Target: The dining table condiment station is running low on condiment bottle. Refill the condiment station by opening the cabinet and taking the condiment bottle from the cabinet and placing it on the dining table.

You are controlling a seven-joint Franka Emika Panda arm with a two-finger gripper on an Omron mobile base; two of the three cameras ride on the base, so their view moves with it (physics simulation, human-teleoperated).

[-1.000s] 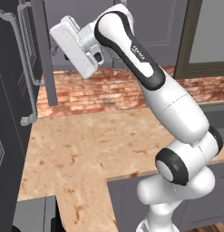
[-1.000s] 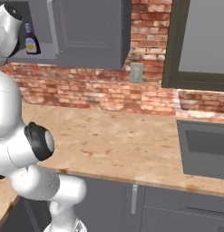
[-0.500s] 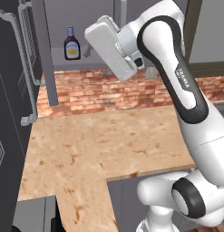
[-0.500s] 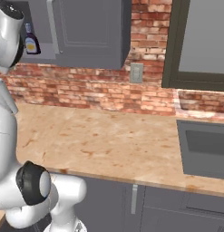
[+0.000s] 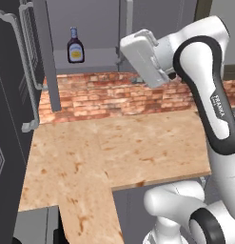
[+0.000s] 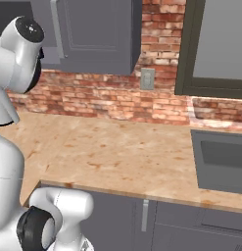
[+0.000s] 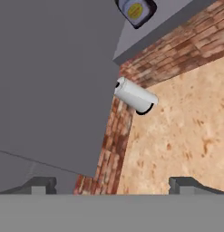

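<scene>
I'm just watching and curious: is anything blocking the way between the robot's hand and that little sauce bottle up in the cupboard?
Nothing visible does. The cabinet is open, and the condiment bottle stands alone on its shelf, exposed. The gripper, fingers apart and empty, is off to the bottle's right near the brick wall, with open air between them.

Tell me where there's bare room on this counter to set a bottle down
The counter lies bare from the brick wall to its front edge, and along the strip running toward the camera at the left. In the right base view it is bare up to the sink. It is tighter inside the cabinet, where the condiment bottle stands beside the open door.
</scene>
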